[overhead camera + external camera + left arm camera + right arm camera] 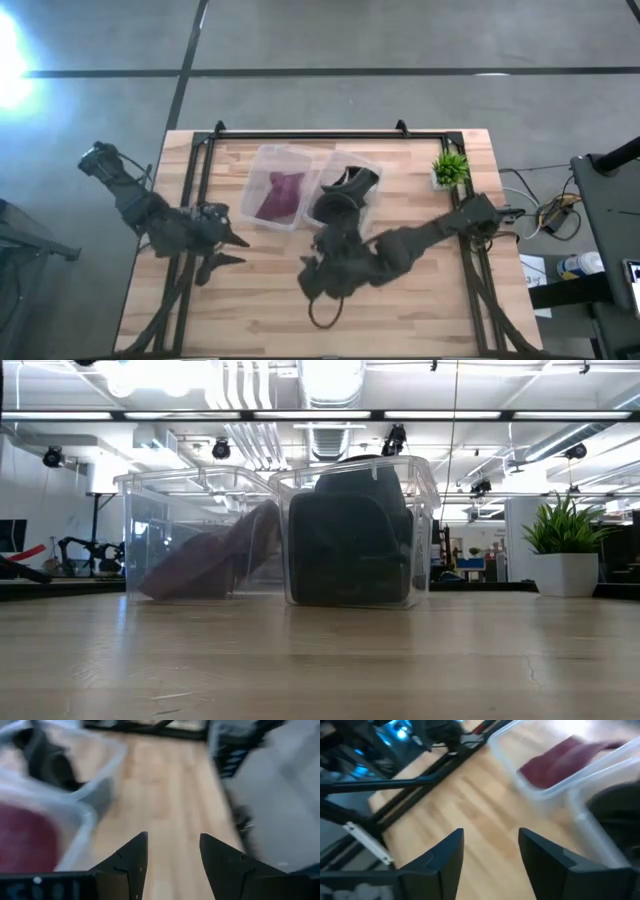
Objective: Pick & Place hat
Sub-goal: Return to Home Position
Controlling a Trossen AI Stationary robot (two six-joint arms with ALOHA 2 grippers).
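Observation:
A maroon hat [278, 195] lies in the left clear bin [262, 160]. A black hat [343, 190] lies in the right clear bin [372, 165]. The low view shows both, the maroon hat [215, 555] leaning against its bin wall and the black hat [350, 545] filling its bin. My left gripper [232, 250] is open and empty over the table, near the left bin's front; its wrist view [172, 852] shows only bare wood between the fingers. My right gripper [312, 265] is open and empty over the table in front of the bins [490, 850].
A small potted plant [451, 168] stands at the far right of the table. A dark cable loop [324, 314] hangs from the right arm over the near middle. Black frame rails [190, 200] run along the table's left, right and far sides.

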